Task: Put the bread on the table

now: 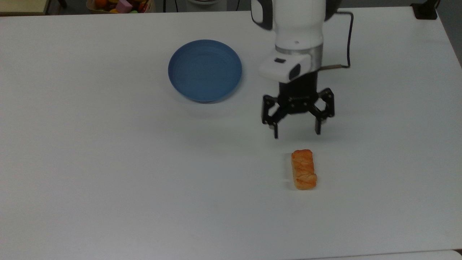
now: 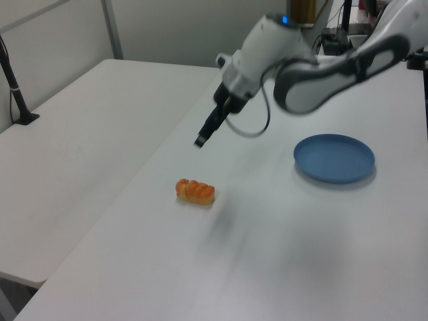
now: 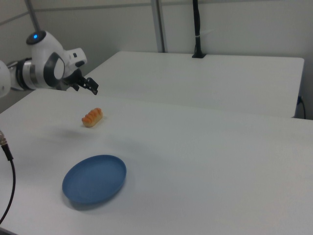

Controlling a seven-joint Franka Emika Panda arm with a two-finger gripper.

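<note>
On the large plain white table [image 1: 108,180] lies the small oblong golden-orange braided bread [image 1: 304,169], probably light and soft, best pinched gently across its paler long sides, while the black two-finger gripper [image 1: 296,131] hangs above, fingers wide and empty.

The bread [image 1: 304,169] lies on the white surface [image 1: 108,180]. The pincer [image 1: 296,134] is wide open above it. A blue plate [image 1: 205,70] sits apart.

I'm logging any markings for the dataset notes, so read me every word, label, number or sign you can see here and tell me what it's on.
No text can be read in these pictures.
Gripper: a faint pale marking on its black body in the top view, too small to read.
Bread, blue plate and table: no words, labels or numbers on them.
</note>
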